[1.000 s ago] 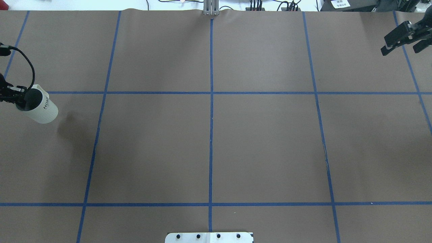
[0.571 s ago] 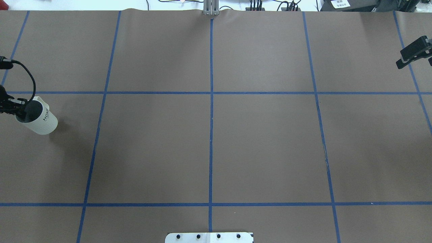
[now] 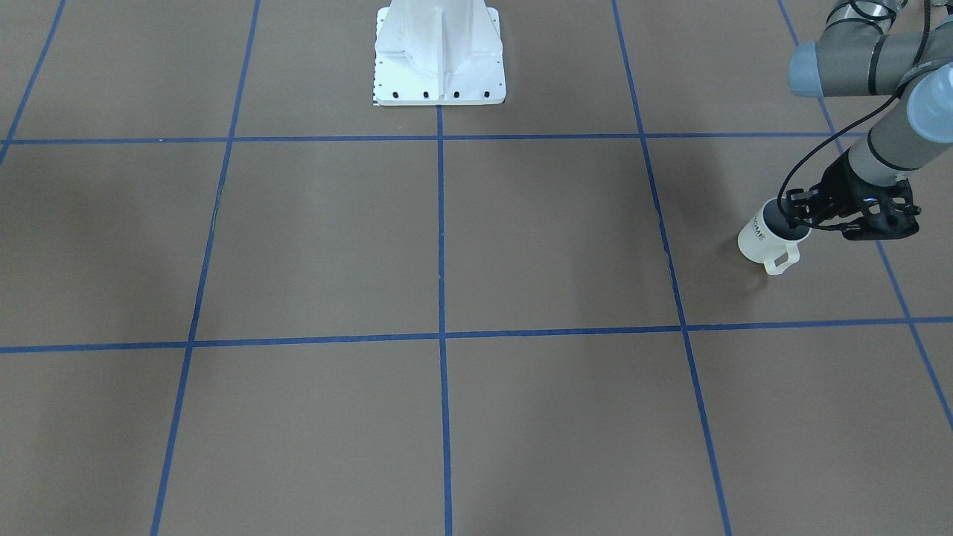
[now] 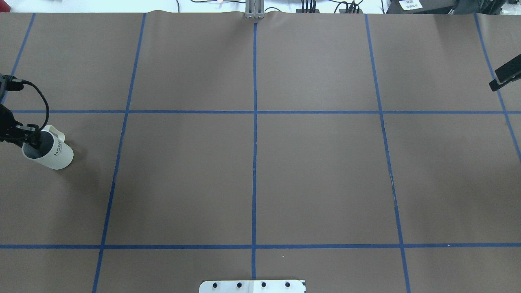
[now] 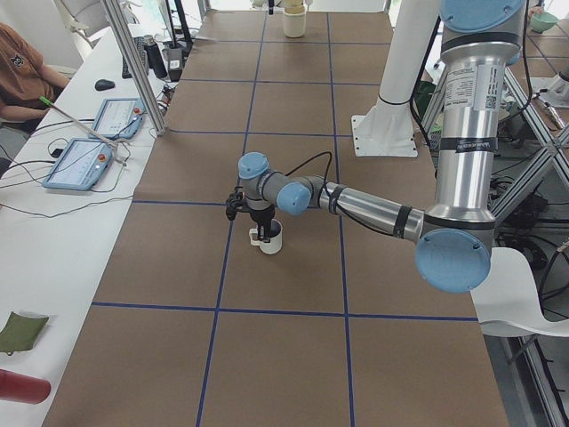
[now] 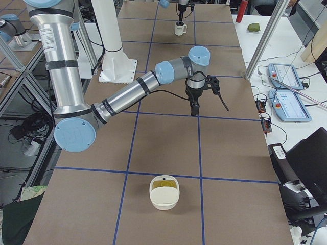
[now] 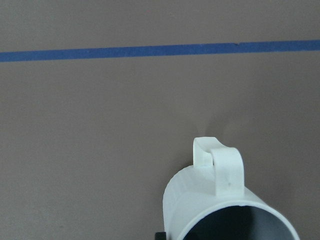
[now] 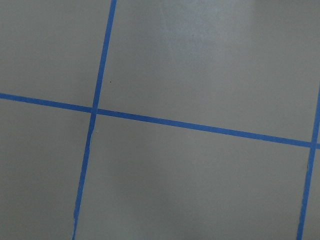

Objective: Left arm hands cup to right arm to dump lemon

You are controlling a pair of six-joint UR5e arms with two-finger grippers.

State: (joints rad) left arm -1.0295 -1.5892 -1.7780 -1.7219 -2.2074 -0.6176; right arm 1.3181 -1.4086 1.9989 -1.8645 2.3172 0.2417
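The cream-white cup point(image 4: 51, 154) with black "HOME" lettering is at the table's far left, low over or on the brown mat. My left gripper point(image 4: 31, 139) is opening at its rim, opposite the squared handle point(image 7: 220, 165). The cup also shows in the front view point(image 3: 763, 242), with the left gripper point(image 3: 802, 222), and in the left view point(image 5: 269, 238). Its grey inside shows no lemon. My right gripper point(image 6: 191, 105) is open and empty at the far right; in the overhead view it point(image 4: 504, 77) shows only one finger.
A cream container point(image 6: 164, 192) with something yellow inside stands at the table's right end; I cannot tell if that is the lemon. The robot's base plate point(image 4: 252, 286) is at the near middle. Operator tablets point(image 5: 84, 165) lie beside the table.
My left gripper has brought the cup down and nearer the robot. My right gripper has drawn back to the right, almost out of the overhead view.
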